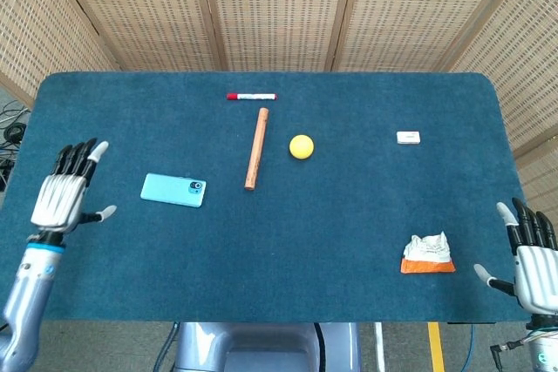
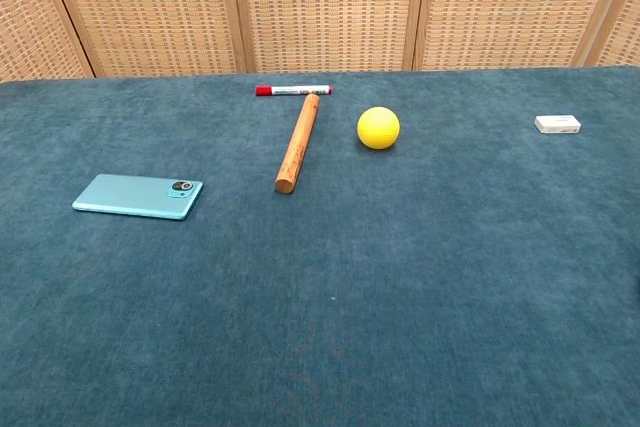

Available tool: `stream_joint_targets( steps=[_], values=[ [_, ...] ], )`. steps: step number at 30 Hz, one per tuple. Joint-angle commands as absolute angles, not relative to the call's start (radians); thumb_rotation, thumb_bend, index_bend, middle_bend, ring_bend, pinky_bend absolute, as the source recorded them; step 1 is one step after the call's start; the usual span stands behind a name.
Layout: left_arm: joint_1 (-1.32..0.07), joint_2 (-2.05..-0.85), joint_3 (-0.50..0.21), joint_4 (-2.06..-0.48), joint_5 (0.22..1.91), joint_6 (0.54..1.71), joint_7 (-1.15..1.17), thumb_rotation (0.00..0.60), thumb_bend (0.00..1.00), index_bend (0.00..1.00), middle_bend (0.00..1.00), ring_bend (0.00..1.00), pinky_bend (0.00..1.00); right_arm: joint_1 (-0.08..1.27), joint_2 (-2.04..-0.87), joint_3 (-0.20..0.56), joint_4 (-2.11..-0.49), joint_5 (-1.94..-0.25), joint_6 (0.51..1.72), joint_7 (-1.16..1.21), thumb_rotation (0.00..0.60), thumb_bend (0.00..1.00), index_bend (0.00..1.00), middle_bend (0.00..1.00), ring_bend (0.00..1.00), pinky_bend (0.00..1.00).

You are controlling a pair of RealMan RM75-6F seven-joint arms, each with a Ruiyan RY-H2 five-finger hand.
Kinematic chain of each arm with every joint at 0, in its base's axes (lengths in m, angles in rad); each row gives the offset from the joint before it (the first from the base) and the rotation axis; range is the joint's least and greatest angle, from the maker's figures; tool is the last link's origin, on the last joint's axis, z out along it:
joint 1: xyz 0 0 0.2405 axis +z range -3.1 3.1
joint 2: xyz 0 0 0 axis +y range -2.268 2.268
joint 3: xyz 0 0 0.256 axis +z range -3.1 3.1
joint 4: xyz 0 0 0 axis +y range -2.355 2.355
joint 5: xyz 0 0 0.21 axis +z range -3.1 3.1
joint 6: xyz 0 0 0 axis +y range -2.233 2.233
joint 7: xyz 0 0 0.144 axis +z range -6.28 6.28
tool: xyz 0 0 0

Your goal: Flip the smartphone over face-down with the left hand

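Observation:
A light blue smartphone [image 1: 173, 190] lies flat on the blue table, its back with the camera lens facing up; the chest view shows the smartphone [image 2: 137, 196] at the left. My left hand [image 1: 63, 197] hovers open at the table's left edge, fingers spread, well clear of the phone and holding nothing. At the lower right corner of the head view my right hand [image 1: 530, 260] is open beside the table edge. Neither hand appears in the chest view.
A wooden stick [image 1: 256, 148] lies right of the phone, with a red marker [image 1: 251, 96] behind it and a yellow ball [image 1: 302, 146] beside it. A white eraser [image 1: 408, 138] sits far right. A crumpled white and orange wrapper [image 1: 428, 254] lies near my right hand.

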State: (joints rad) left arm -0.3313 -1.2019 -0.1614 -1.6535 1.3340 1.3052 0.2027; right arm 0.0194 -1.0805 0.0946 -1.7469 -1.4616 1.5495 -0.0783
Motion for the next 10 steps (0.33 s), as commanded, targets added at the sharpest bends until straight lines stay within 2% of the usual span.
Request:
stream_joint_targets(
  steps=[1, 10],
  values=[
    [-0.212, -1.108, -0.066, -1.775, 1.412, 1.426, 0.212, 0.6, 0.0, 0.0, 0.0, 0.0, 0.0, 0.016, -1.078, 0.095, -1.748, -1.466, 1.557, -0.078, 0.6, 0.0, 0.0, 0.0, 0.0, 0.0],
    [-0.142, -1.098, -0.011, -1.792, 1.475, 1.49, 0.169, 0.6, 0.0, 0.0, 0.0, 0.0, 0.0, 0.006, -1.07, 0.092, -1.758, -1.482, 1.578, -0.075, 0.6, 0.0, 0.0, 0.0, 0.0, 0.0]
  ],
)
